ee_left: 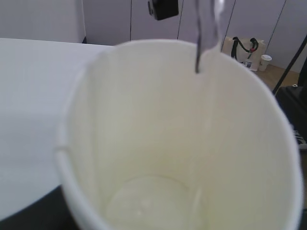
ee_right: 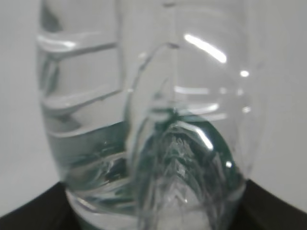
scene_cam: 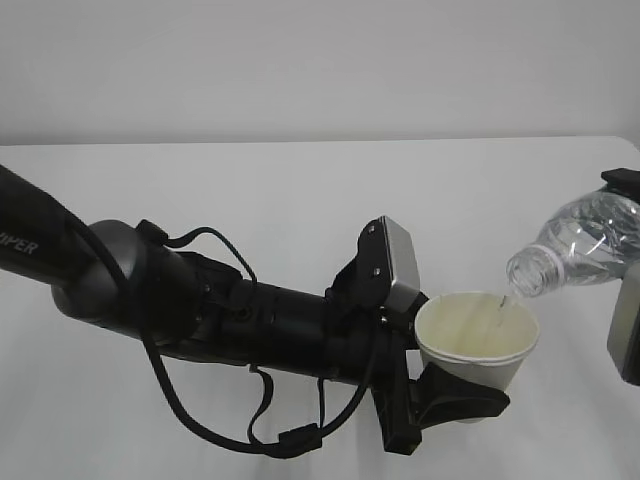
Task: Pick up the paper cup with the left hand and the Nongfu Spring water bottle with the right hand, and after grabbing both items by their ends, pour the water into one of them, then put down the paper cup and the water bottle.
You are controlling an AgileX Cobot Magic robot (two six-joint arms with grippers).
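Pour under way: left hand (scene_cam: pixel 450 395) pinching cup (scene_cam: pixel 478 338), right hand (scene_cam: pixel 628 290) clamping tilted bottle (scene_cam: pixel 575 245), water (ee_left: pixel 205 43) streaming in. Left: finish, set both down.

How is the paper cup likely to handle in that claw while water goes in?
The paper cup looks thin-walled, so a hard squeeze from the left hand would probably dent it. It holds little water so far, so it is likely light, and held low, it may tip.

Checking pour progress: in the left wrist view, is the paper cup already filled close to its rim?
No, the paper cup holds only a shallow pool of water at its bottom, its walls bare above.
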